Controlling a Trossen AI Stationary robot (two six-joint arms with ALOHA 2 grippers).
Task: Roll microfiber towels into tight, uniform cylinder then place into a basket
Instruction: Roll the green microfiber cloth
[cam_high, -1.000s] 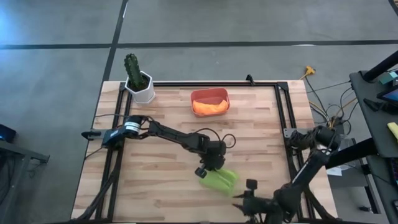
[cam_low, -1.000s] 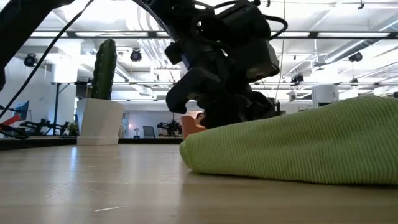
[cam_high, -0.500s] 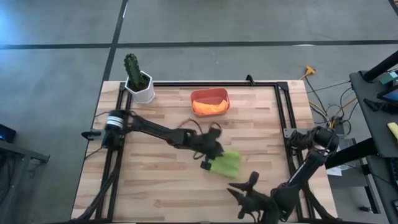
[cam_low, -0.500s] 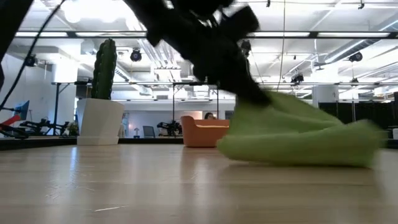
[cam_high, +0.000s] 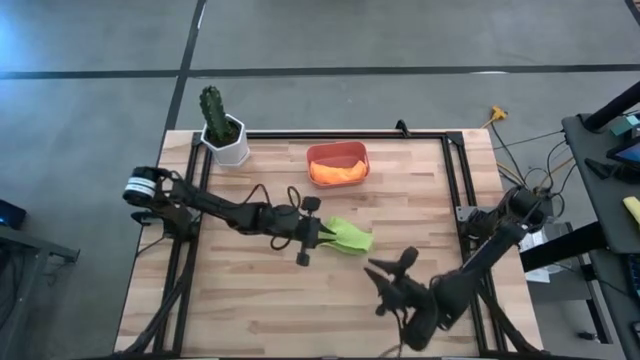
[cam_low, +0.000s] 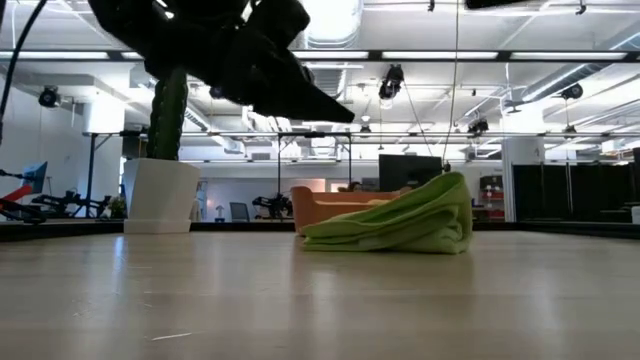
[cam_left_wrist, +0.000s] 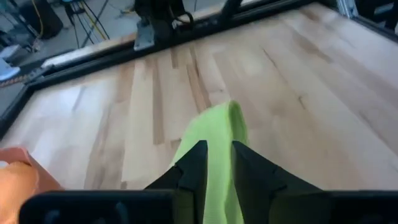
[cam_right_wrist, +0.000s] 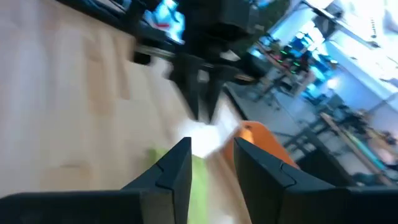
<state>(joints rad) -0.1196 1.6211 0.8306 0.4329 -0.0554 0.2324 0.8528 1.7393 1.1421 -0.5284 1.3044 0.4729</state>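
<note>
Wooden table (cam_high: 250, 290): we list the left gripper (cam_high: 318, 236) empty above the green towel (cam_high: 348, 236) mid-table; right gripper (cam_high: 388, 272) near, seemingly narrowly parted, empty.

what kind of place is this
Probably a robotics lab in a big open industrial hall: a wooden table in a black frame stands on bare concrete, ceiling trusses with hanging lights run overhead, and workstations with screens stand behind.

Grey concrete floor (cam_high: 90, 120) with dark seams; open hall behind, ceiling strip lights (cam_low: 480, 57), exposed ducts.
</note>
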